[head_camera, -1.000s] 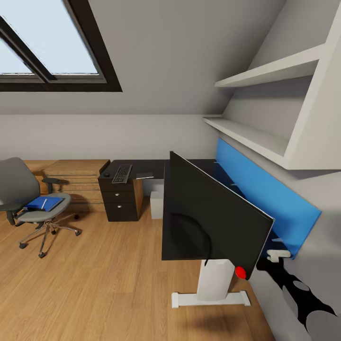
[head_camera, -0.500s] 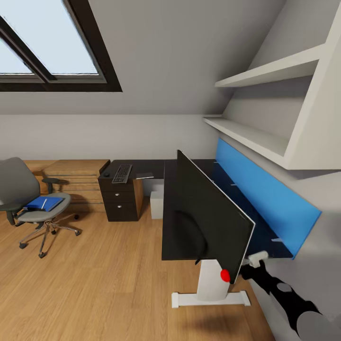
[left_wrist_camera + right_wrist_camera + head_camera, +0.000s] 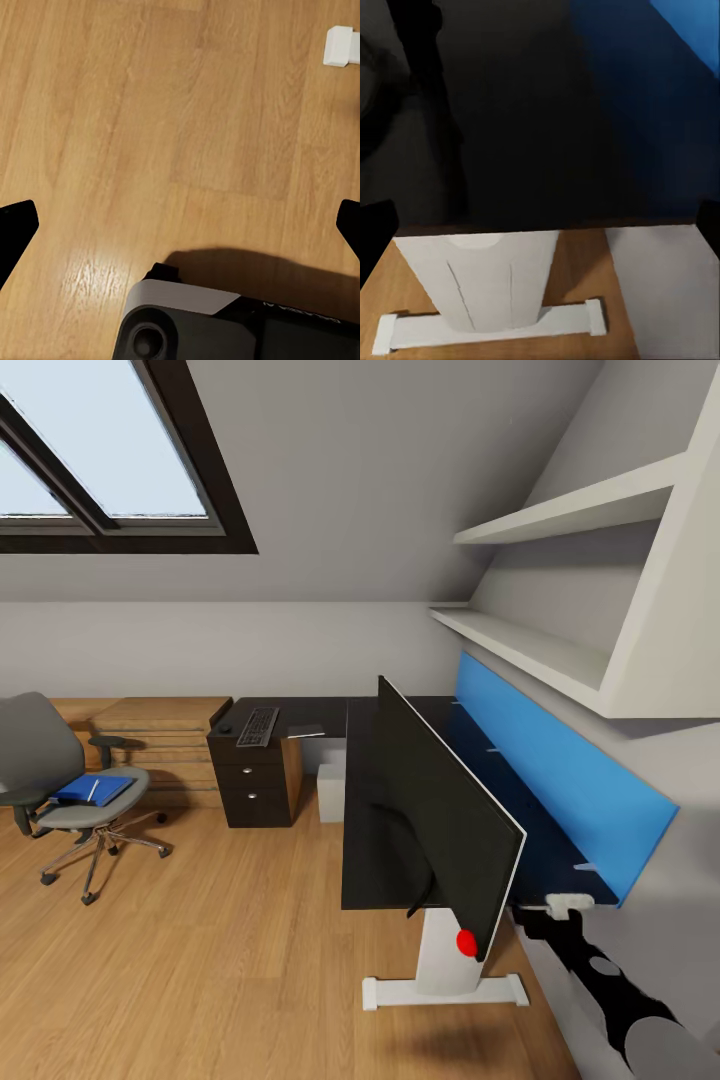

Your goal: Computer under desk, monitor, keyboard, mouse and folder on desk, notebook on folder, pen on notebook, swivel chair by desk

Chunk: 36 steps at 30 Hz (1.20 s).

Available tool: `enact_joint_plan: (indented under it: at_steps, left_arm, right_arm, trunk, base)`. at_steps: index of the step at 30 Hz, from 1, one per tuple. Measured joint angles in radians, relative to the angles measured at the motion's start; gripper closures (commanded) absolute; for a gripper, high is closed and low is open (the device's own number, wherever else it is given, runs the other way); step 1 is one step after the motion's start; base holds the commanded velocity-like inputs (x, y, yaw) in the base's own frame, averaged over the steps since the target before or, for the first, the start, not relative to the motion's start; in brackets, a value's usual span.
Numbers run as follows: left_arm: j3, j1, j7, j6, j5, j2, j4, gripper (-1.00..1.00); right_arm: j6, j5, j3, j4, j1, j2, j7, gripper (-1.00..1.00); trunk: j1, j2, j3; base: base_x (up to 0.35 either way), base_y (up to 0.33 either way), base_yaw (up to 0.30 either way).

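The monitor (image 3: 440,810) stands tilted on the near end of the worktop (image 3: 320,712), the keyboard (image 3: 258,726) and mouse (image 3: 226,728) lie at its far end, and the folder (image 3: 92,790) rests on the swivel chair (image 3: 60,790) far left.

The monitor (image 3: 440,830) turns further edge-on on the desk (image 3: 545,850), its screen narrower in the head view than a second ago, while the right gripper (image 3: 568,905) draws back from its lower corner.
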Motion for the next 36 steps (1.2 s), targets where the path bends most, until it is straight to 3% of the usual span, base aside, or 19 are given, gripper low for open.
enact_joint_plan:
  at_steps: [4,12,15,19,22,36]
  left_arm:
    - [0.0,0.0,0.0,0.0,0.0,0.0,0.0,-1.0]
    - [0.0,0.0,0.0,0.0,0.0,0.0,0.0,-1.0]
    - [0.0,0.0,0.0,0.0,0.0,0.0,0.0,-1.0]
    - [0.0,0.0,0.0,0.0,-0.001,0.0,0.0,-1.0]
    - [0.0,0.0,0.0,0.0,-0.001,0.0,0.0,-1.0]
    - [0.0,0.0,0.0,-0.001,-0.002,0.001,0.0,-1.0]
  right_arm:
    - [-0.002,-0.011,-0.043,-0.003,0.0,0.003,-0.057,-1.0]
    - [-0.036,-0.013,-0.045,-0.005,0.0,0.021,-0.056,-1.0]
    - [-0.061,-0.012,-0.045,-0.006,0.0,0.049,-0.057,-1.0]
    - [-0.079,-0.006,-0.047,-0.026,0.0,0.109,-0.06,-1.0]
    - [-0.081,-0.006,-0.048,-0.031,0.0,0.128,-0.06,-1.0]
    - [-0.082,-0.005,-0.047,-0.026,0.0,0.138,-0.058,-1.0]
  trunk:
    - [0.0,0.0,0.0]
    - [0.0,0.0,0.0]
    - [0.0,0.0,0.0]
    - [0.0,0.0,0.0]
    - [0.0,0.0,0.001]
    - [0.0,0.0,0.016]
  base:
    - [0.0,0.0,0.0]
    - [0.0,0.0,0.0]
    - [0.0,0.0,0.0]
    - [0.0,0.0,0.019]
    - [0.0,0.0,0.123]
    - [0.0,0.0,0.19]
